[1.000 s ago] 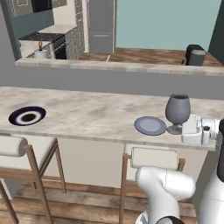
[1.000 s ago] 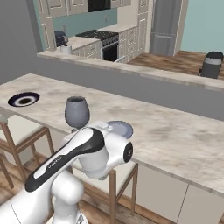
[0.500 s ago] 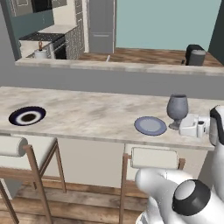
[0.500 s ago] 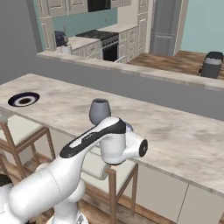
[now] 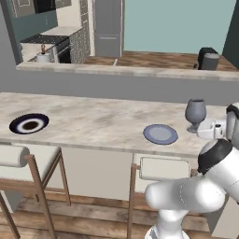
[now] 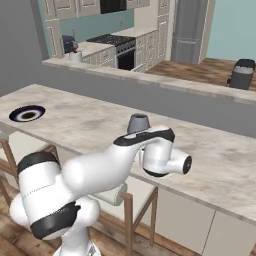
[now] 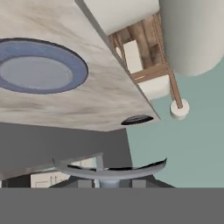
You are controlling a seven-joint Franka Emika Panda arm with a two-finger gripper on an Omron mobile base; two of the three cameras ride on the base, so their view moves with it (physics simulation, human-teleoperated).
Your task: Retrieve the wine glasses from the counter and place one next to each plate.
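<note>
Gripper (image 7: 110, 183): closed narrow on the foot end of a wine glass (image 5: 195, 112), stem rising between the two dark tips in the hand view. Carries the glass upright, smoky grey bowl uppermost, over the right end of the marbled top (image 5: 93, 119), nearer the front edge than the back. Cannot tell whether the round foot touches the stone or hangs just above it. In the right base view, shows the glass's rim and bowl just behind the white forearm.

Just to the left of the glass, near but apart, a blue-grey plate (image 5: 160, 134), flat on the top close to the front edge. In the hand view, lies large at the upper left, seen rolled over with the hand.

Below the front edge, two stools: a cushioned stool (image 5: 161, 168) tucked under the blue-grey plate, and a second stool (image 5: 16, 156) under the left end.

Well apart, near the left end of the top, a dark-rimmed plate (image 5: 29, 124) with a white ring and a brown centre.

Behind the back edge, a raised grey ledge (image 5: 116, 70) running the whole width. Beyond it, a wooden floor, a dark bin-like thing (image 5: 208, 58) to the right, a grey fridge (image 5: 108, 25), and a counter (image 6: 92, 47) over cream cabinets beside a black stove (image 6: 112, 40).
</note>
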